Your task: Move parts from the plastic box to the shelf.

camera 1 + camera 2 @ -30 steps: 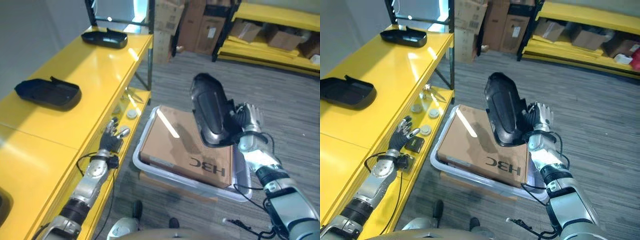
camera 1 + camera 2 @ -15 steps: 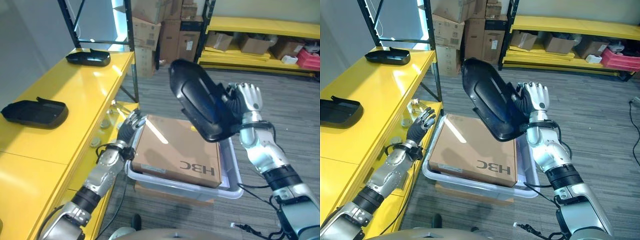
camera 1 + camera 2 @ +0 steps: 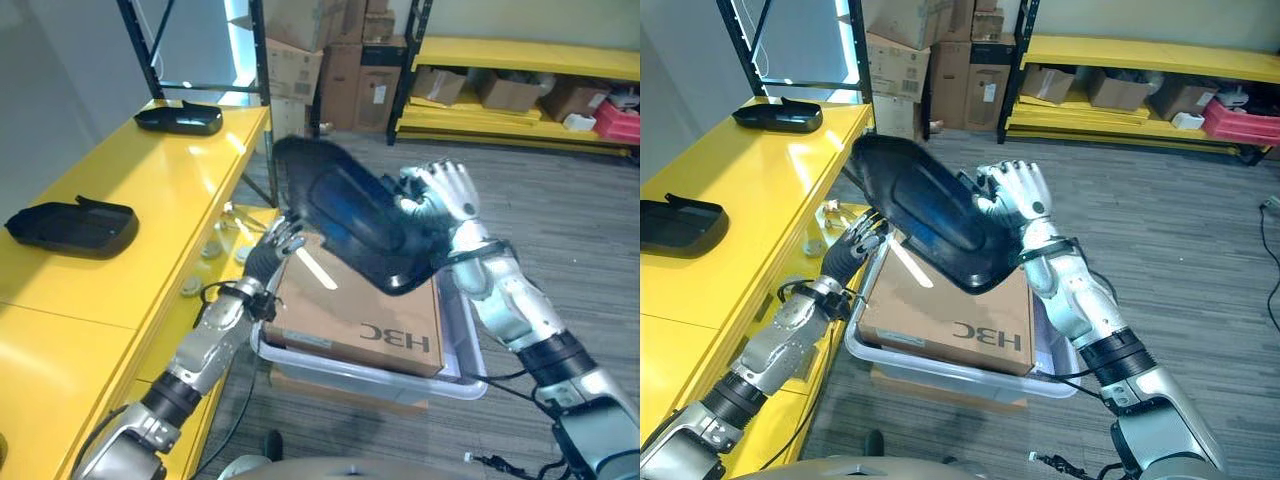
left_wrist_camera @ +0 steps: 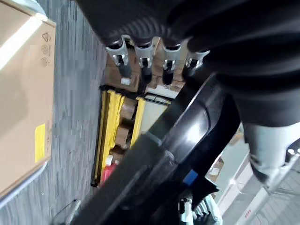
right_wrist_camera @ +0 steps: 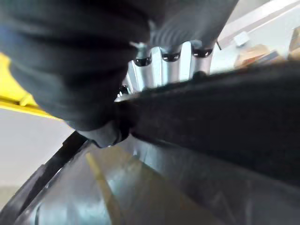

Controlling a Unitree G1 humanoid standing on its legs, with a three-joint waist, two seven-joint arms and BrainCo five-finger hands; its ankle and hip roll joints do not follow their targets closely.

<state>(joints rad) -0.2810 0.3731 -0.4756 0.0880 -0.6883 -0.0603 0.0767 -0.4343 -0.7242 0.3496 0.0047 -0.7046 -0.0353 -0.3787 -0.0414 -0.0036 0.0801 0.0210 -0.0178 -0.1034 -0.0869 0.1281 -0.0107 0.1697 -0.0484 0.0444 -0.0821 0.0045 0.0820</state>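
Reaching up with relaxed fingers, your left hand (image 3: 272, 243) waits under the black part (image 3: 930, 212) (likely to steady it); your right hand (image 3: 1015, 197), fingers curled round its edge, holds it above the plastic box (image 3: 470, 375), short of the shelf (image 3: 150, 175).

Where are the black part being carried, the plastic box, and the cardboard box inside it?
black part (image 3: 930, 215), right eye view, on the middle of its glossy curved shell.
plastic box (image 3: 940, 366), right eye view, on its near rim.
cardboard box (image 3: 345, 315), left eye view, on its brown top face.
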